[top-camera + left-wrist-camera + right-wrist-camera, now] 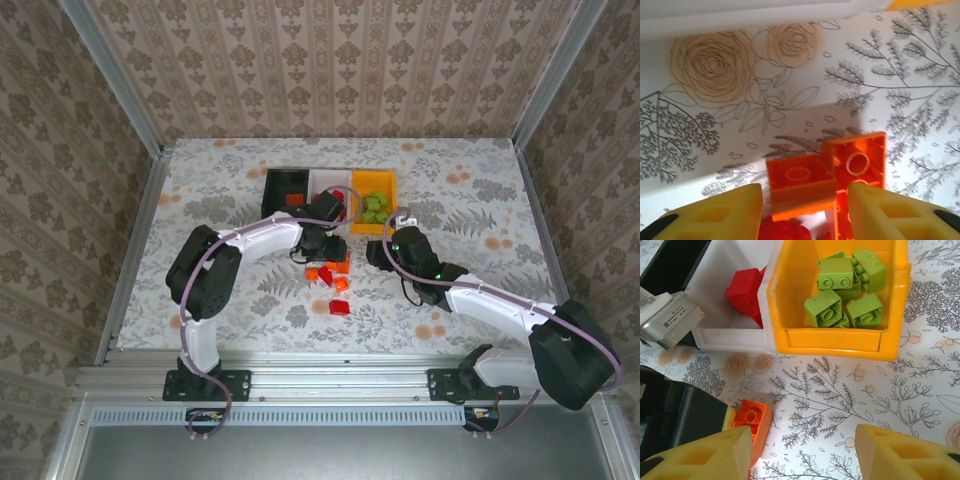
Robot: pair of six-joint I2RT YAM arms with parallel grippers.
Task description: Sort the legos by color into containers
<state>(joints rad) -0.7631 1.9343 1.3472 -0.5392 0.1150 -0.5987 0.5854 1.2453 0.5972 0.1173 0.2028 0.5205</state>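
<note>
Three containers stand in a row at the back: black (285,188), white (327,185) and orange-yellow (374,192). Several light green legos (840,290) lie in the orange-yellow container (835,340). Red legos (745,290) lie in the white one (735,332). My left gripper (805,200) is low over the loose pile, jaws open and straddling a small orange lego (800,185), with a sliver of gap on each side. A longer orange lego (860,162) lies upside down against it, and a red one (787,230) sits below. My right gripper (802,440) is open over bare table.
More loose orange and red legos (330,275) lie on the flowered table just in front of the containers, with one red lego (340,307) nearest the arms. The left arm's dark wrist (675,420) sits close to my right gripper's left finger. Patterned walls enclose the table.
</note>
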